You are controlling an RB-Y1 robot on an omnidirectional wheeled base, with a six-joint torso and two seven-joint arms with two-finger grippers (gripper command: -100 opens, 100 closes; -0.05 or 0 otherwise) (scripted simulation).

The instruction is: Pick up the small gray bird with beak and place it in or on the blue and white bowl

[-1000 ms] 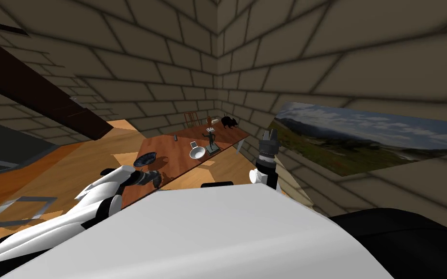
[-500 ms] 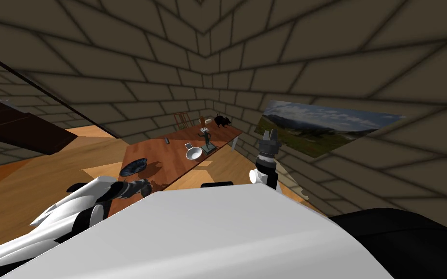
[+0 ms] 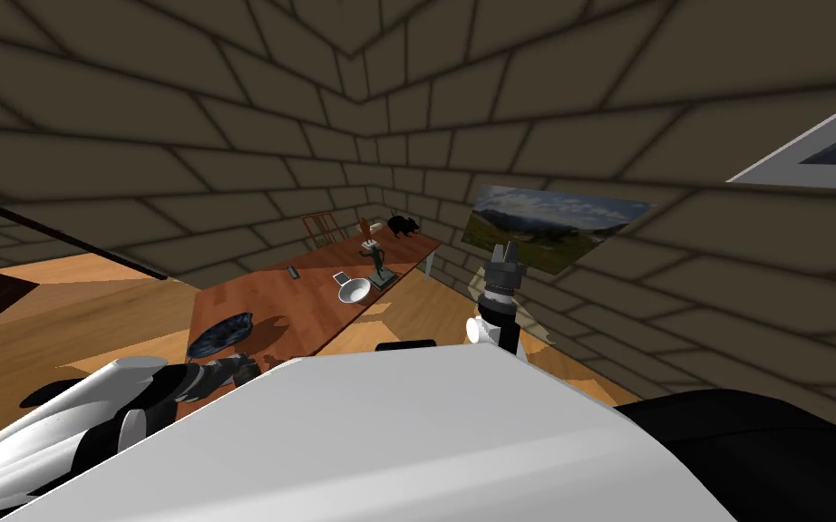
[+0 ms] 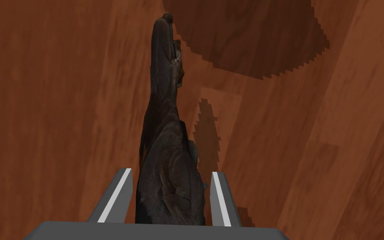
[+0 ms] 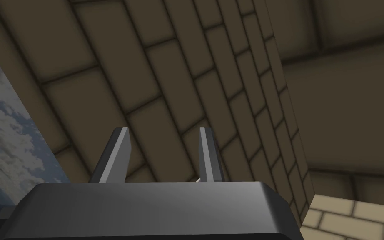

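The left arm reaches in from the lower left of the head view, its white forearm ending in a dark wrist, with the left end effector (image 3: pixel 242 367) low at centre left. In the left wrist view its two fingers (image 4: pixel 117 200) stand open on either side of a dark bird figure (image 4: pixel 166 137), which juts out well past their tips. The right arm stands upright just right of centre, the right end effector (image 3: pixel 503 252) pointing up, its fingers (image 5: pixel 116 158) apart with nothing between them.
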